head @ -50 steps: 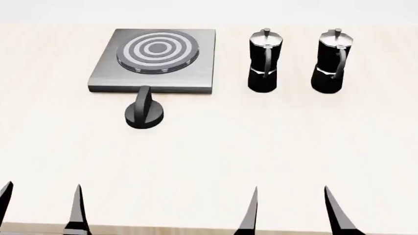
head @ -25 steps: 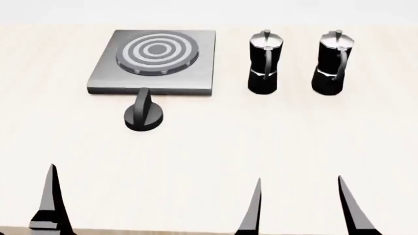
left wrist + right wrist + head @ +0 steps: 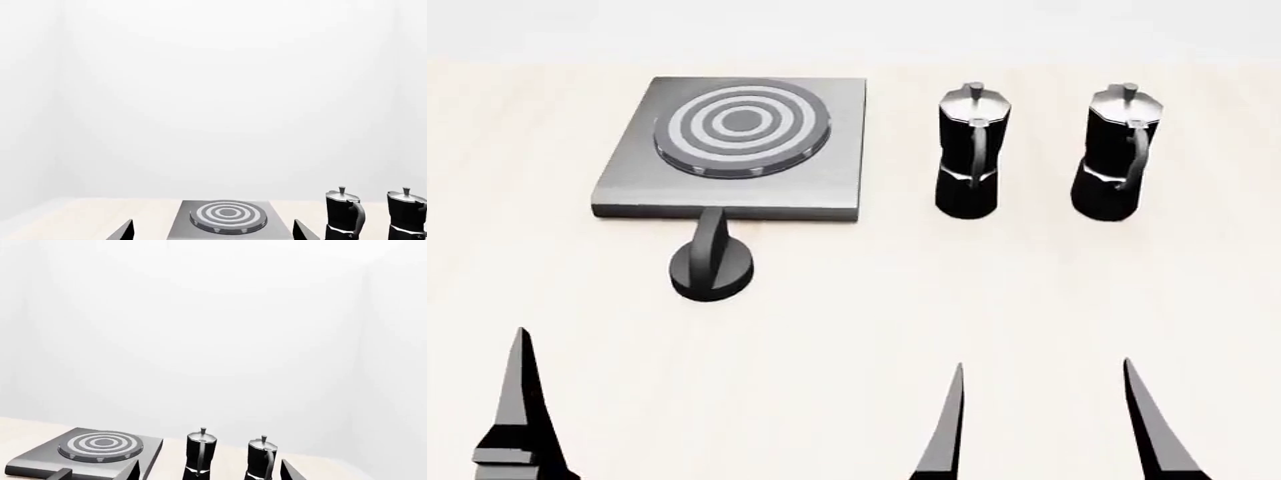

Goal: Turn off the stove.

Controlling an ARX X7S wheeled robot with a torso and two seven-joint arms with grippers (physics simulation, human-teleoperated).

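Observation:
The stove (image 3: 827, 150) is a flat grey metal plate with a ringed round burner (image 3: 741, 125), at the table's far left. Its black ridged knob (image 3: 710, 265) stands just in front of the plate. My left gripper (image 3: 212, 234) is open and empty, well short of the knob. The stove (image 3: 227, 217) shows between its jaws, and one of its fingers (image 3: 521, 420) shows in the head view. My right gripper (image 3: 1052, 430) is open and empty near the front edge, short of the pots. The right wrist view shows the stove (image 3: 100, 447) to one side.
Two black moka pots with silver lids (image 3: 972, 150) (image 3: 1118, 150) stand upright to the right of the stove. They also show in the left wrist view (image 3: 343, 215) and the right wrist view (image 3: 200, 452). The light wooden table (image 3: 854, 320) lies between grippers and stove.
The stove, knob and pots sit lower in the head view than before. The left gripper has shifted left and forward, so only one finger now shows. The right gripper has advanced slightly.

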